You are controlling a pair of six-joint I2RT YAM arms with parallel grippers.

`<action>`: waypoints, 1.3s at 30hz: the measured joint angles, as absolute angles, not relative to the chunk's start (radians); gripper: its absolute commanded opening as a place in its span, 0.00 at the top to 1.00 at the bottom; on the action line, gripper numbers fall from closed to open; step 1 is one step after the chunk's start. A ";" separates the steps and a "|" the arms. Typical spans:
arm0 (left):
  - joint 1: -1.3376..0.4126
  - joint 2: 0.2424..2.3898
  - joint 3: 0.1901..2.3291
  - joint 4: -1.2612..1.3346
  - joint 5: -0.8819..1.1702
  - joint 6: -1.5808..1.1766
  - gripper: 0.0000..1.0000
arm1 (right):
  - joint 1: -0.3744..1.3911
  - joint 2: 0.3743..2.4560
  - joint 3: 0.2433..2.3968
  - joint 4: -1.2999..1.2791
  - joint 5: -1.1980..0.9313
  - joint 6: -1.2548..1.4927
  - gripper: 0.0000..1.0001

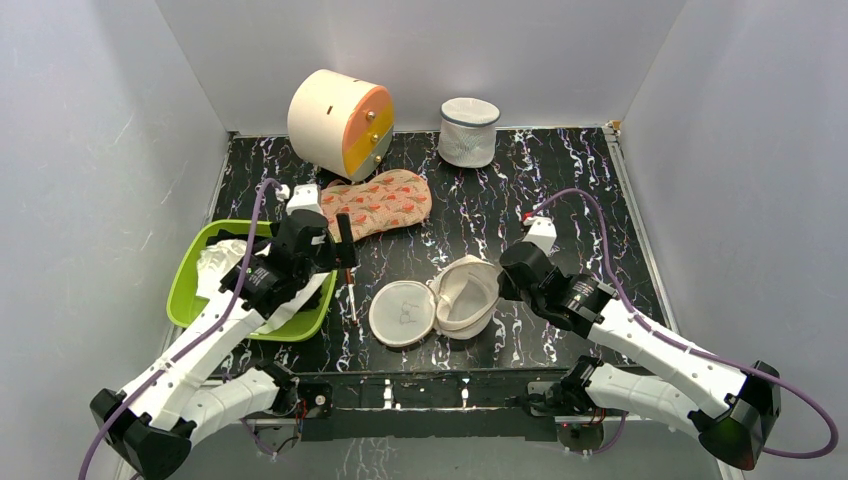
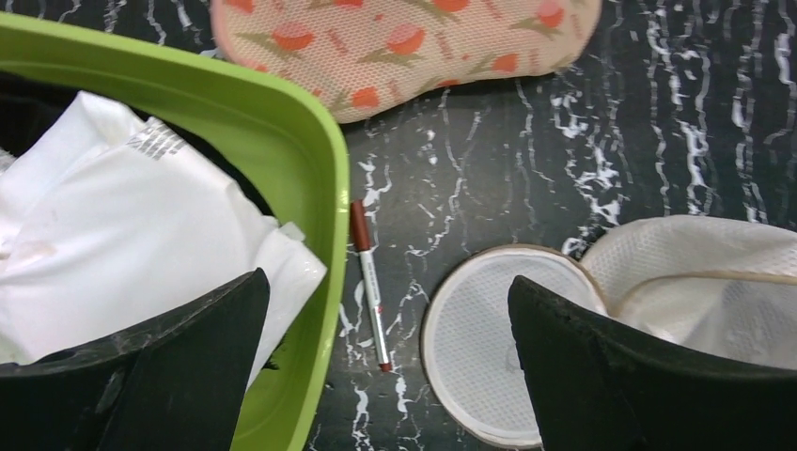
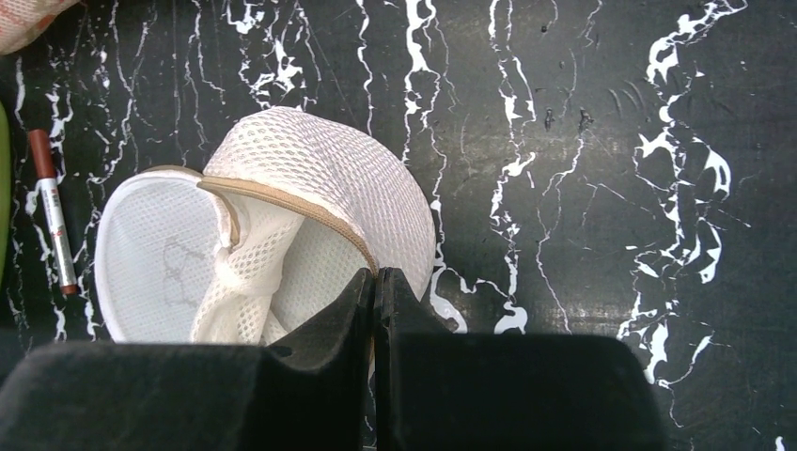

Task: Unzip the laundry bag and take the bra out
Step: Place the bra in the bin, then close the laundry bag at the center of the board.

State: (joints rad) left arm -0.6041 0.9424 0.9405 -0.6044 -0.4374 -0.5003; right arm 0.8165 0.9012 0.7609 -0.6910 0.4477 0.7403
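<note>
Laundry bag (image 1: 465,292) unzipped mid-table; right gripper (image 3: 376,277) shut by tan trim, holding nothing. Bra (image 2: 113,225) lies in green tub (image 2: 282,141); left gripper (image 2: 387,282) spread wide above tub rim, grasping nothing. Removal looks done.

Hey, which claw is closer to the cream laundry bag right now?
Right. The right claw is shut at the right rim of the laundry bag. The left claw is open, farther off to the bag's left, by the edge of the green tub.
</note>
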 measured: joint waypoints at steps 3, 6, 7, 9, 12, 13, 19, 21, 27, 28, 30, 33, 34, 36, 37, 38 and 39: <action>-0.604 0.939 0.963 -0.590 -0.372 -0.482 0.02 | 0.817 0.906 0.763 -0.708 0.466 0.747 0.85; -0.604 0.938 0.968 -0.546 -0.280 -0.437 0.02 | 0.817 0.923 0.772 -0.735 0.488 0.758 0.75; -0.604 0.938 0.968 -0.522 -0.244 -0.414 0.02 | 0.817 0.929 0.778 -0.746 0.498 0.762 0.72; -0.604 0.940 0.972 -0.471 -0.178 -0.368 0.02 | 0.816 0.941 0.794 -0.770 0.514 0.766 0.62; -0.604 0.966 1.024 -0.382 -0.089 -0.287 0.02 | 0.816 0.949 0.838 -0.815 0.535 0.764 0.38; -0.604 0.979 1.049 -0.340 -0.070 -0.262 0.02 | 0.816 0.949 0.864 -0.829 0.540 0.747 0.30; -0.604 1.006 1.091 0.026 -0.128 -0.131 0.02 | 0.816 0.937 1.030 -0.833 0.502 0.597 0.03; -0.600 1.023 1.090 0.160 -0.200 -0.087 0.02 | 0.816 0.936 1.072 -0.819 0.463 0.539 0.02; -0.456 1.132 1.126 0.263 -0.368 -0.075 0.02 | 0.826 1.010 1.107 -0.757 0.294 0.392 0.02; -0.435 1.145 1.114 0.279 -0.400 -0.064 0.02 | 0.840 1.038 1.107 -0.748 0.266 0.374 0.02; -0.408 1.151 1.066 0.295 -0.432 -0.038 0.02 | 0.889 1.092 1.107 -0.728 0.241 0.345 0.02; -0.389 1.140 0.997 0.307 -0.433 -0.009 0.02 | 1.055 1.183 1.107 -0.674 0.237 0.287 0.02; -0.385 1.134 0.976 0.309 -0.430 0.006 0.02 | 1.103 1.213 1.107 -0.655 0.234 0.267 0.02; -0.382 1.121 0.941 0.324 -0.421 0.036 0.02 | 1.204 1.294 1.111 -0.618 0.245 0.215 0.02; -0.382 1.118 0.931 0.337 -0.420 0.048 0.02 | 1.230 1.327 1.112 -0.606 0.258 0.195 0.02; -0.382 1.115 0.922 0.347 -0.419 0.060 0.02 | 1.270 1.370 1.115 -0.594 0.285 0.161 0.03; -0.382 1.114 0.917 0.360 -0.419 0.072 0.02 | 1.316 1.428 1.119 -0.571 0.332 0.105 0.03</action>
